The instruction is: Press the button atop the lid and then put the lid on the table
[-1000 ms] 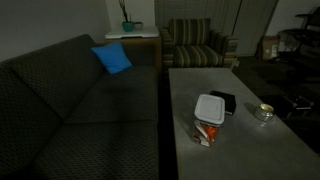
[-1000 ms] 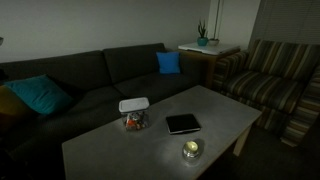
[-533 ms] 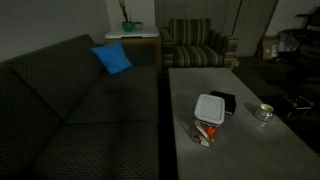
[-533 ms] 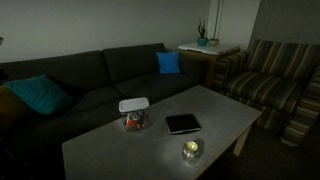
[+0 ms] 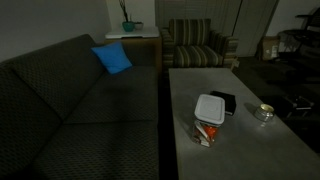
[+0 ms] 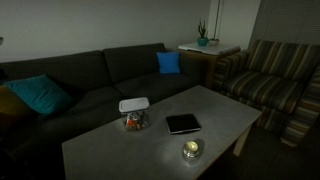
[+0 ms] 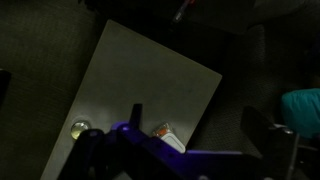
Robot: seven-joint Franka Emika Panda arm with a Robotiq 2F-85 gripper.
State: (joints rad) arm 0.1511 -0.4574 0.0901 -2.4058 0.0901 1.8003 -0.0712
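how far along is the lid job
Nothing looks done: the lid sits on its container. Nothing is in hand: in the wrist view the gripper hangs high above the table. Left: pressing the button, then putting the lid on the table.

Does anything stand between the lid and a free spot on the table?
Nothing visible does. The lid sits on a container, with bare table close by. The black box and the dish lie to one side.
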